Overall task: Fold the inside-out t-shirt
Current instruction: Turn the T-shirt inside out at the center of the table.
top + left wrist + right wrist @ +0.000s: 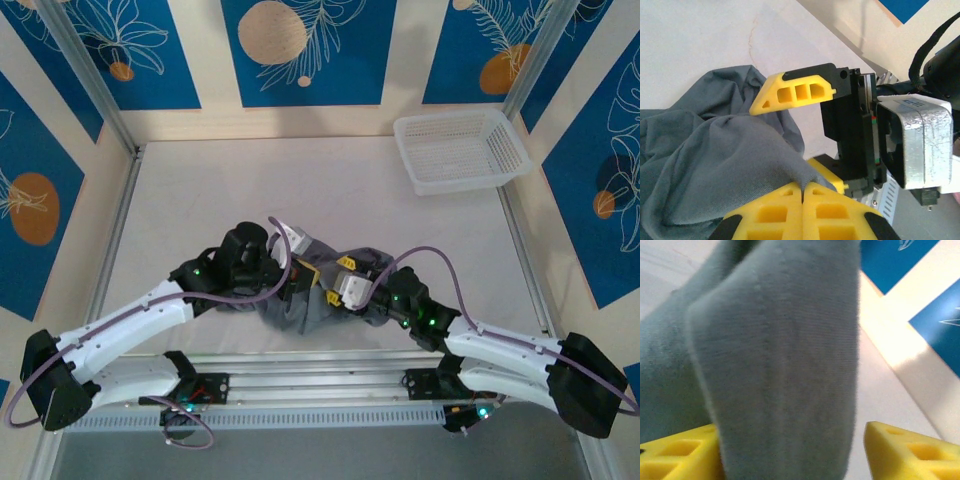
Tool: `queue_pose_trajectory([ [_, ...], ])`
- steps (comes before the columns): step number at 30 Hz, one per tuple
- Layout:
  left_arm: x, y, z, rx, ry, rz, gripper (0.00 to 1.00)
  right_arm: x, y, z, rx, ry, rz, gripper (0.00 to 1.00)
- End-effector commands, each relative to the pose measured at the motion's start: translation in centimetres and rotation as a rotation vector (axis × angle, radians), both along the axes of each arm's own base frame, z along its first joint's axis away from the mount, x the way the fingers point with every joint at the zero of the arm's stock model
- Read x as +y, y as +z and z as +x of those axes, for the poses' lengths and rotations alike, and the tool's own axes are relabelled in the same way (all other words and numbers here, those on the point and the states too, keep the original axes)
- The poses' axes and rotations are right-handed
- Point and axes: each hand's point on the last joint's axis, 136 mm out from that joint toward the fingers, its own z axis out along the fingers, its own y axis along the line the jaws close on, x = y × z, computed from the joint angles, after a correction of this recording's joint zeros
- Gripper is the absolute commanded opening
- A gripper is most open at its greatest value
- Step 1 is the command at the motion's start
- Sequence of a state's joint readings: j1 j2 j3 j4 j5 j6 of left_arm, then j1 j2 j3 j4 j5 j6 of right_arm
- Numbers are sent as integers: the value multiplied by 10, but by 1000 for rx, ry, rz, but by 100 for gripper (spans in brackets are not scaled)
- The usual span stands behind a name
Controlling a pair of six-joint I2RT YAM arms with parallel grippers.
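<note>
Covering the whole work area, the white table [300, 180] carries the dark grey inside-out t-shirt [300, 315], bunched in a crumpled heap near its front edge, between the two arms, with the white mesh basket [460, 183] well apart at the far right corner. The left gripper [803, 186] has its yellow fingers pressed together, a small peak of the shirt's cloth pinched at their tips. The right gripper [790, 440] stands with its fingers spread either side of a thick raised fold of the same cloth, not clamped on it.
</note>
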State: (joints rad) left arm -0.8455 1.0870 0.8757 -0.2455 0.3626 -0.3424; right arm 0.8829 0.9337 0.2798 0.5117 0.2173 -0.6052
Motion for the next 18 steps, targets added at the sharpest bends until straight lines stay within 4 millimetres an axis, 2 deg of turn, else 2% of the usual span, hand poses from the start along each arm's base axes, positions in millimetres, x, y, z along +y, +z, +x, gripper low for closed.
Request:
queue_pose_trajectory([
  [1, 3, 5, -1, -1, 2, -33, 0, -2, 35, 11, -144, -52, 37, 57],
  [3, 4, 4, 0, 2, 7, -31, 0, -2, 33, 11, -140, -49, 22, 49],
  [7, 3, 5, -1, 5, -1, -48, 0, 1, 32, 10, -135, -47, 16, 47],
  [9, 3, 3, 2, 3, 4, -39, 0, 5, 37, 7, -136, -32, 29, 42],
  [12, 9, -4, 9, 1, 34, -7, 0, 7, 46, 3, -96, -16, 81, 22],
  [14, 14, -10, 13, 3, 59, 9, 0, 5, 50, 3, -36, -13, 124, 0],
  [18, 27, -23, 23, -18, 114, 70, 0, 9, 65, -10, 137, 41, 234, 0],
])
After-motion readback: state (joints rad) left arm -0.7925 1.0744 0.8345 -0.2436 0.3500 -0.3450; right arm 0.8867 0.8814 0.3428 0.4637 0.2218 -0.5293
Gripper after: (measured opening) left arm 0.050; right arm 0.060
